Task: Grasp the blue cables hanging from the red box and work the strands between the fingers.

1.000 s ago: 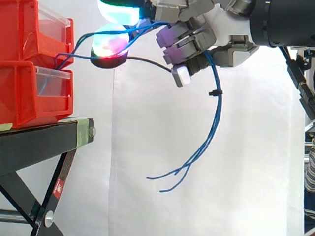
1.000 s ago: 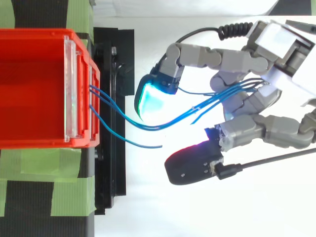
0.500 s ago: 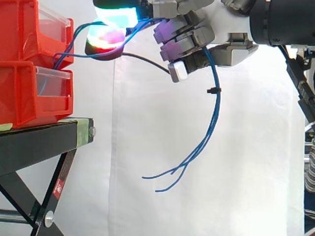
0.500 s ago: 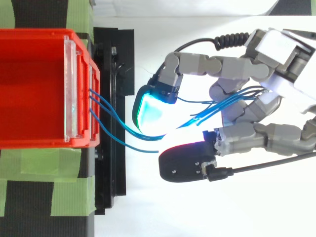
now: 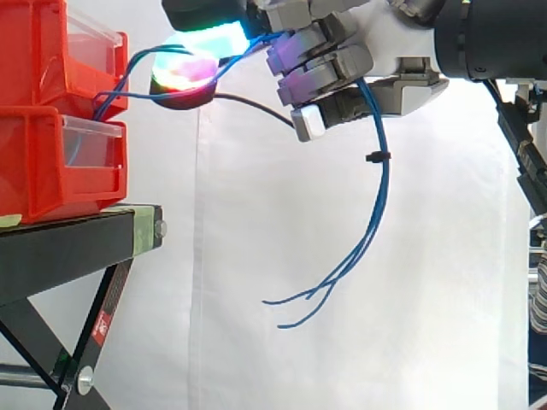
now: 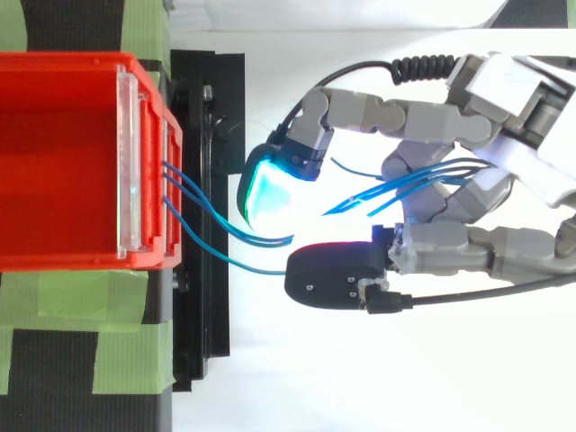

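Thin blue cables (image 5: 377,188) run out of the lower red bin, pass through my hand (image 5: 325,73) and hang down in a curve with loose ends at the bottom. A small black tie (image 5: 373,157) binds the hanging strands. In the top view the cables (image 6: 202,211) leave the red bin (image 6: 63,162) and disappear between a cyan-glowing fingertip (image 6: 270,189) and a black-backed, red-glowing one (image 6: 328,274). My hand (image 6: 450,202) is right of the bin, fingers curled round the strands.
Two red bins are stacked on a black stand (image 5: 77,243) with green tape (image 6: 81,297) on it. A white curtain (image 5: 273,359) hangs behind. Free room lies below my hand, right of the stand.
The two glowing fingertips have closed towards each other over the cables. The loose cable ends have swung slightly right and up.
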Controlling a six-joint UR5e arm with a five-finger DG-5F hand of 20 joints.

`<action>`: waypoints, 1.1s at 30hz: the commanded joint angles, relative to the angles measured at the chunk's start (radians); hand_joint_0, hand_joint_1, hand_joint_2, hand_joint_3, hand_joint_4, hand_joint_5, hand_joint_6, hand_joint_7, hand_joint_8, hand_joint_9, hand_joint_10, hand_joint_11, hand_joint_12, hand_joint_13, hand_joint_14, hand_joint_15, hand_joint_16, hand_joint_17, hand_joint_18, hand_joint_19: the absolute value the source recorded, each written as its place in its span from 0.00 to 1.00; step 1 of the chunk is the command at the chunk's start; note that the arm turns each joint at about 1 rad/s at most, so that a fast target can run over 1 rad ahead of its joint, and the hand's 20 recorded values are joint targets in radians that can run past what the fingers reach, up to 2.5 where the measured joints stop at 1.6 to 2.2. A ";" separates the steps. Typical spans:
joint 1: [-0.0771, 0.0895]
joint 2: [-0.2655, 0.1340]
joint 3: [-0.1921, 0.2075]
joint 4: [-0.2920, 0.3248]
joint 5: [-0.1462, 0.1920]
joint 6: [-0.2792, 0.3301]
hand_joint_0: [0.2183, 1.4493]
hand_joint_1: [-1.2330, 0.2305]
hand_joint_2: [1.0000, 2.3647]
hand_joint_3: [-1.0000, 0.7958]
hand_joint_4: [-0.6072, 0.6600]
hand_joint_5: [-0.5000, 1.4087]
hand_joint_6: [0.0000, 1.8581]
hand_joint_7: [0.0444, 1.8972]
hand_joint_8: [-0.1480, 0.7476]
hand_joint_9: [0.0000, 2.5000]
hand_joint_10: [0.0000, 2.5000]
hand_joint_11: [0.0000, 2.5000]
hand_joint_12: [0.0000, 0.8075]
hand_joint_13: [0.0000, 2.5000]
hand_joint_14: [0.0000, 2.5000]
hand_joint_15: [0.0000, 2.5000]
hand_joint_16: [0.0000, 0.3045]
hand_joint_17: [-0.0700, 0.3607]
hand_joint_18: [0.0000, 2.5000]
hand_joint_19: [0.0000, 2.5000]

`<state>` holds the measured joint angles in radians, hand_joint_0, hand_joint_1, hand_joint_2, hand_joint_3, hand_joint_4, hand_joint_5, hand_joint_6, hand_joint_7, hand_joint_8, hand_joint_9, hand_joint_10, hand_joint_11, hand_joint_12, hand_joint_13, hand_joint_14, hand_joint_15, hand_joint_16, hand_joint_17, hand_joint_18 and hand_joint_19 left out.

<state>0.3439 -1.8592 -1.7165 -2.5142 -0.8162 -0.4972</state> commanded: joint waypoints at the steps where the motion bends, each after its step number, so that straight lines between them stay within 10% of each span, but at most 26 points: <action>1: 0.000 0.000 0.000 0.000 0.000 0.000 0.53 0.42 0.43 0.53 0.69 0.52 0.00 0.68 0.76 0.71 1.00 1.00 0.85 0.78 1.00 0.68 0.80 0.58 1.00 0.24; 5: 0.000 0.000 0.000 0.000 0.000 0.000 0.78 0.39 0.14 0.69 0.64 0.55 0.01 0.65 0.76 0.71 1.00 1.00 0.85 0.78 1.00 0.68 0.80 0.58 1.00 0.24; 13: 0.000 0.000 0.000 -0.008 -0.001 0.000 0.83 0.37 0.10 0.70 0.69 0.61 0.01 0.49 0.76 0.71 1.00 1.00 0.85 0.78 1.00 0.68 0.80 0.58 1.00 0.24; 20: 0.000 0.002 0.000 -0.018 -0.001 0.006 0.50 0.37 0.55 0.52 0.74 0.55 0.01 0.43 0.76 0.71 1.00 1.00 0.85 0.78 1.00 0.68 0.80 0.58 1.00 0.24; 26: 0.000 0.002 0.000 -0.018 -0.001 0.006 0.43 0.37 0.65 0.48 0.73 0.52 0.01 0.45 0.76 0.71 1.00 1.00 0.85 0.78 1.00 0.68 0.80 0.58 1.00 0.24; 33: 0.000 0.002 0.000 -0.017 -0.003 0.006 0.72 0.35 0.19 0.68 0.65 0.55 0.01 0.61 0.76 0.71 1.00 1.00 0.85 0.78 1.00 0.68 0.80 0.58 1.00 0.24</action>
<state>0.3436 -1.8579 -1.7165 -2.5322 -0.8181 -0.4909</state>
